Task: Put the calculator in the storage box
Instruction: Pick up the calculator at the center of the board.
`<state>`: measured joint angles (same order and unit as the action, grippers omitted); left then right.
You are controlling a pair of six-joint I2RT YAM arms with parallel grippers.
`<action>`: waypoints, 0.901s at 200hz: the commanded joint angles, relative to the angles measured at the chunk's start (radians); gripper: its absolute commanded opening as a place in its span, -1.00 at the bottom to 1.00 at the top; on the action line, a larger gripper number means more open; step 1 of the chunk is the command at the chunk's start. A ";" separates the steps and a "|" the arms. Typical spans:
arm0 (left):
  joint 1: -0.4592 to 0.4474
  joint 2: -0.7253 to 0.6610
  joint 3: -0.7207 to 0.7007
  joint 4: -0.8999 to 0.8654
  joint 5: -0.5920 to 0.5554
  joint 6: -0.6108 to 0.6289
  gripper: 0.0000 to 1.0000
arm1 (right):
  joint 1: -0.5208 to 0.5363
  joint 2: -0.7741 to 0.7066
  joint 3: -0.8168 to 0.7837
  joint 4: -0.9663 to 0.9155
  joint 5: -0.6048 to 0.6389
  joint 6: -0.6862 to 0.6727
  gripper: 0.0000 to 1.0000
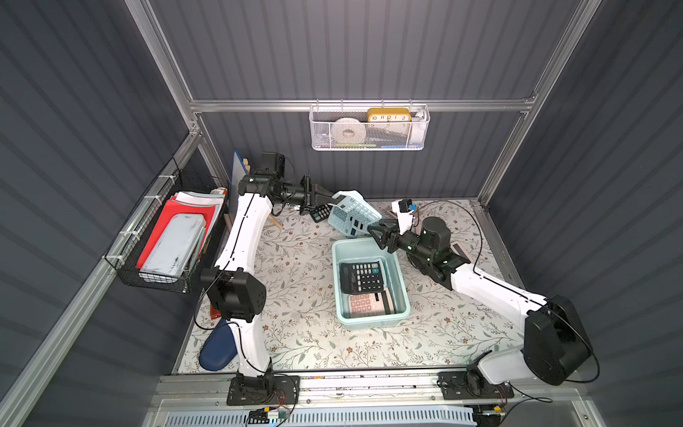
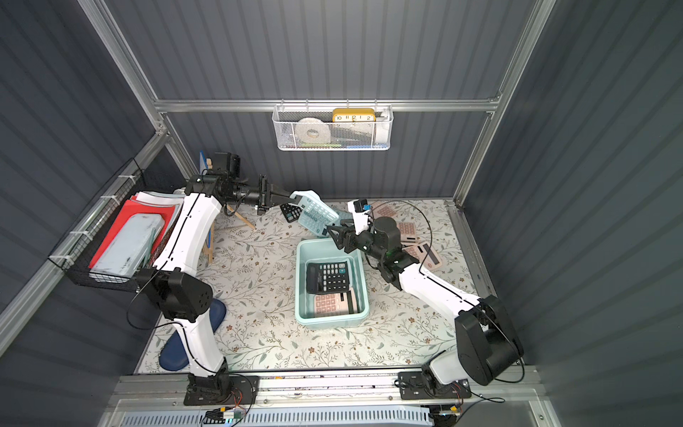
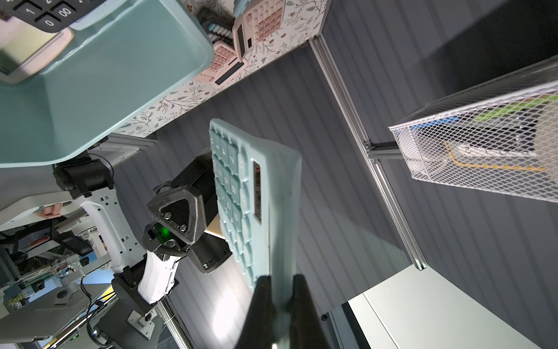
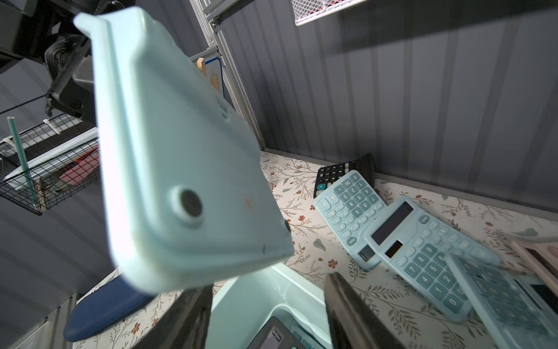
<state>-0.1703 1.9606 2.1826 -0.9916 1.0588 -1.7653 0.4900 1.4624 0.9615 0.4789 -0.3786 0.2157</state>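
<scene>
A light blue calculator (image 1: 353,214) (image 2: 316,214) hangs tilted in the air over the back end of the pale mint storage box (image 1: 335,281) (image 2: 300,281). My left gripper (image 1: 330,200) (image 3: 279,279) is shut on its upper end. Its key face shows in the left wrist view (image 3: 232,193) and its back in the right wrist view (image 4: 181,151). My right gripper (image 1: 373,231) (image 4: 268,281) sits at the calculator's lower corner, jaws apart with nothing between them. A black calculator (image 1: 362,275) and a pink calculator (image 1: 369,303) lie in the box.
More calculators lie along the back: blue ones (image 4: 353,208) (image 4: 422,250), a black one (image 1: 320,212), pink ones (image 2: 406,231). A white mesh basket (image 1: 369,129) hangs on the back wall. A black wire basket (image 1: 166,240) hangs left. A navy pad (image 1: 218,349) lies front left.
</scene>
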 commanded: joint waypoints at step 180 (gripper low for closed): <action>0.013 0.014 0.000 0.057 0.113 0.126 -0.79 | 0.037 0.012 0.052 0.104 -0.074 0.084 -1.00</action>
<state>-0.1528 1.9614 2.1532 -1.0389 1.1259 -1.7813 0.5320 1.5284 0.9783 0.5804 -0.4561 0.1493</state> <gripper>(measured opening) 0.108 0.128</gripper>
